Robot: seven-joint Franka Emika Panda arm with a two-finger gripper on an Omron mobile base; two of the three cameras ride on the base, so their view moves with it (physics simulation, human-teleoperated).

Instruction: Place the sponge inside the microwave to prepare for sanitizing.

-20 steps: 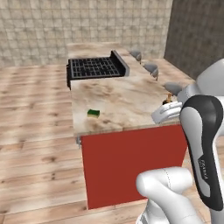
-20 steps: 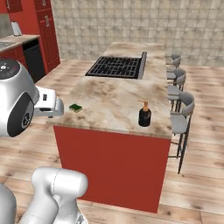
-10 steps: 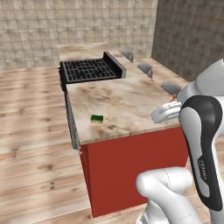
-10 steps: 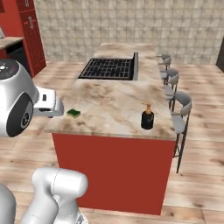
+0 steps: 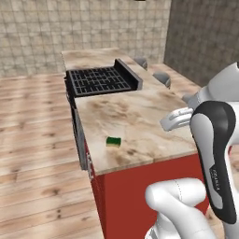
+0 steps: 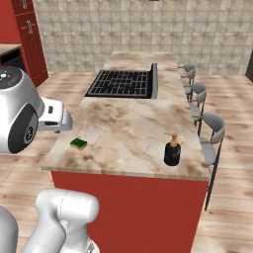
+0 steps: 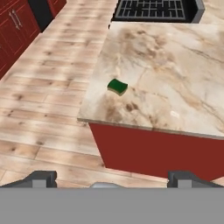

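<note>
Here my fingers point(image 7: 111, 178) hang wide apart and empty over the plank floor point(image 7: 48, 109), in front of the island's red front panel point(image 7: 166, 151), well short of the sponge.

The sponge point(image 7: 117, 86) lies flat on the marble worktop point(image 7: 175, 78), near the corner closest to me, green face up with a yellow edge showing (in the left base view point(image 5: 113, 141) it sits close to the worktop's near left edge). Nothing touches it. In the right base view the sponge point(image 6: 78, 144) lies just past my white wrist.

Farther back on the worktop point(image 6: 133, 128) a black cooktop grate point(image 6: 121, 83) is set into the surface, with a dark raised strip along its right side. Toward the near right edge stands a dark soap dispenser point(image 6: 172, 149) with an orange pump, upright, well apart from the sponge. Three grey stools point(image 6: 210, 133) line the island's right side. Red cabinets point(image 6: 30, 42) stand against the tiled wall point(image 6: 123, 29) at far left.
</note>
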